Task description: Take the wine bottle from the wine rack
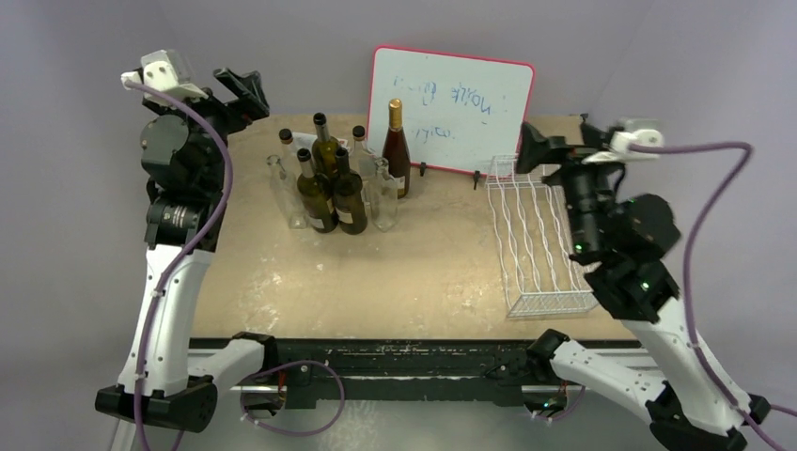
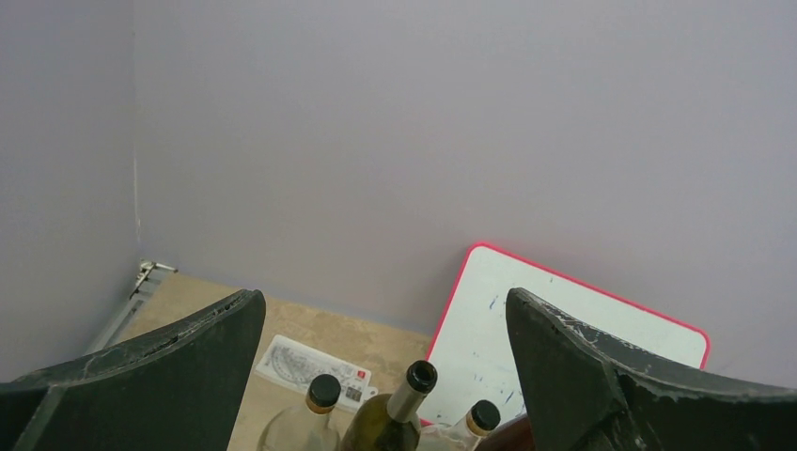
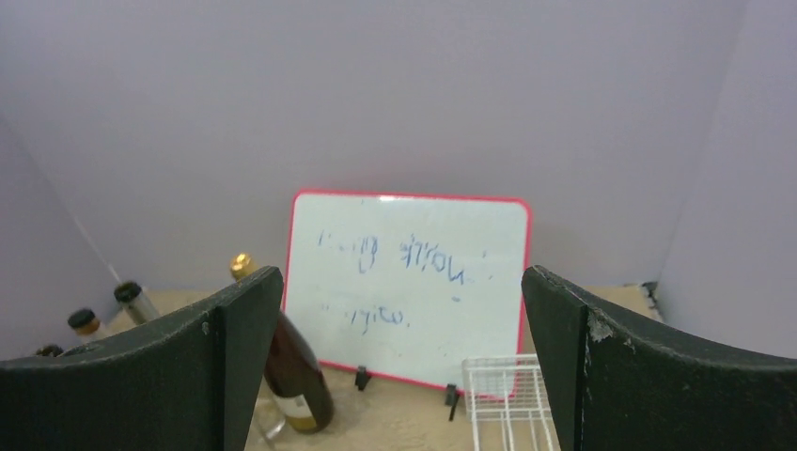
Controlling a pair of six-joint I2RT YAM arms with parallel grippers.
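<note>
- The wine rack (image 1: 538, 235) lay flat on the right side of the bench (image 1: 414, 277), its long side running from the near edge toward the back, with its far corner just in front of the red-framed whiteboard (image 1: 451, 108).
- The whiteboard stood upright at the back of the bench and carried faint blue writing.
- A cluster of wine bottles (image 1: 349, 202) stood upright on the left-back part of the bench, well apart from the rack; some were of dark glass and some clear.
- A dark bottle with a gold cap (image 1: 398, 155) stood at the right edge of that cluster, just beside the whiteboard's left edge.
- Every bottle in view stood on the bench rather than in the rack's wavy cradles; which of them the task meant could not be told.
- The left tool (image 1: 246, 92) was raised over the bench's left-back corner, above and left of the bottles. Its jaws were spread wide and gripped nothing, and its own camera looked level past them at the back wall, with three bottle tops at the bottom of its view.
- The right tool (image 1: 536, 150) hung above the far end of the rack, pointing toward the whiteboard. It too was released, its fingers far apart and touching neither the rack nor a bottle.
</note>
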